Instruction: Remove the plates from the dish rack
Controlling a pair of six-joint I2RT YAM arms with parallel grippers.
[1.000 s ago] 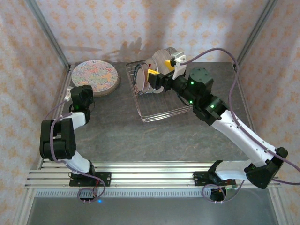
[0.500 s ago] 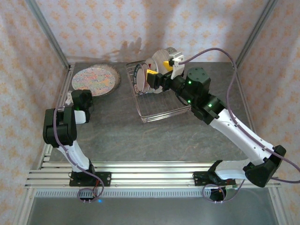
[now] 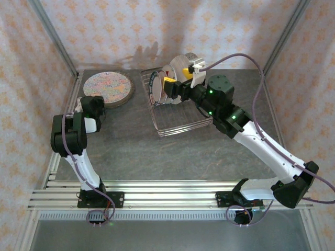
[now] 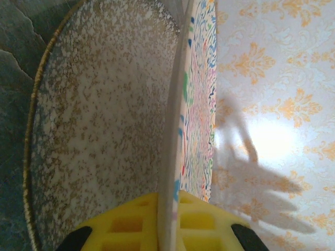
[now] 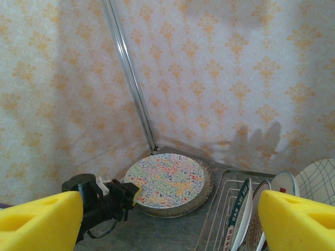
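Pinching the near rim of the multicolour squiggle plate [image 3: 106,86], the left tool [image 3: 96,103] is fully closed on it. In the left wrist view its yellow pads [image 4: 196,222] sit on either side of the plate's edge. This plate lies at about 10 o'clock on the worktop [image 3: 136,149], over the brown speckled plate [image 4: 104,130], whose rim peeks out around the squiggle plate's 4 o'clock side in the overhead view. Whether the two plates touch all round I cannot tell.

Further right, at about 12 o'clock on the worktop, stands the dish rack [image 3: 183,124]. Its near half is bare wire, and several plates stand on edge in its far half. The dark-rimmed plate [image 3: 152,86] is leftmost, with the white red-fruit plate [image 5: 281,183] and the beige plaid plate [image 5: 320,178] beyond it towards 2 o'clock.

Over those upright plates hovers the right tool [image 3: 178,77], spread wide with nothing between its jaws. In the right wrist view its yellow fingers [image 5: 39,222] occupy the two lower corners.
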